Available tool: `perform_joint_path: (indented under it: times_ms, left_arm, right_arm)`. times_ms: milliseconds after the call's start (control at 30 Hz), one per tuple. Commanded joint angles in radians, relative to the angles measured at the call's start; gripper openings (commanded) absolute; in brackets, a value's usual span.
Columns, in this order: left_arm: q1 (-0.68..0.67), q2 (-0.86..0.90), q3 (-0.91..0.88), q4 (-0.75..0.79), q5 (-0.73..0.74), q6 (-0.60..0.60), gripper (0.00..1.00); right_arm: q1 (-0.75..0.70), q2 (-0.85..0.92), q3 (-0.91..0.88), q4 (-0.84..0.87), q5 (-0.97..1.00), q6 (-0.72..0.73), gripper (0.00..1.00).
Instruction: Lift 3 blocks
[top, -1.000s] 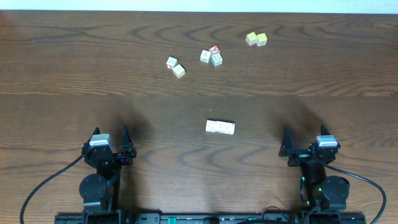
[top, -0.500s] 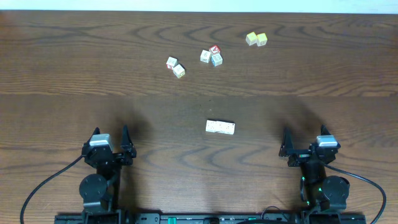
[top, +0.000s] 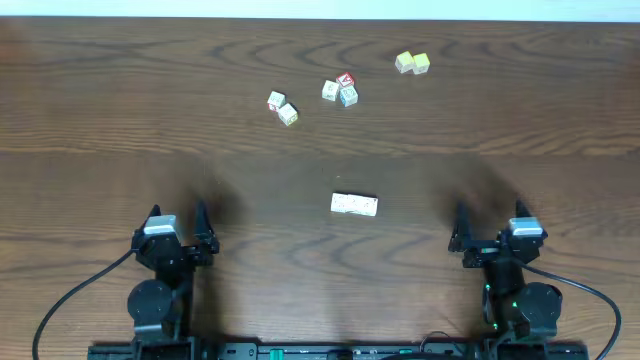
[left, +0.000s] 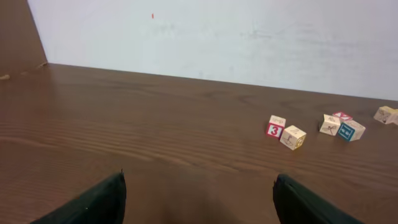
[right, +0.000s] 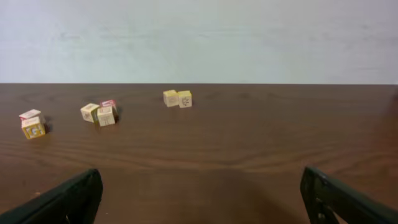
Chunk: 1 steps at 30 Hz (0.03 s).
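- The left gripper (top: 178, 214) sits by the near edge of the tabletop (top: 90, 120), toward its left corner. Its fingers are spread wide and released, with only wood grain between them.
- A pair of cubes (top: 282, 107) lies left of centre, toward the far edge. The two are just beside each other, and one shows a red face with a white 3.
- A cluster of three cubes (top: 340, 89) huddles close together a little further right. One has a red top and one a blue face.
- The three cream-white blocks (top: 354, 204) lie in a short row, side against side. They are about mid-tabletop, closer to the near edge than any other cube, between the two grippers and well apart from both.
- Two yellow-green cubes (top: 412, 63) sit side by side right of centre, nearest the far edge.
- The right gripper (top: 488, 214) sits by the near edge toward the right corner. Its fingers are parted wide and grasp nothing.
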Motion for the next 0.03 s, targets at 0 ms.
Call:
perform_joint_path:
  times_ms: [0]
  left_arm:
    - [-0.004,-0.006,-0.018,-0.033,0.013,-0.001,0.76]
  right_arm:
    - [-0.011,-0.007,-0.002,-0.005,0.009,-0.019,0.99]
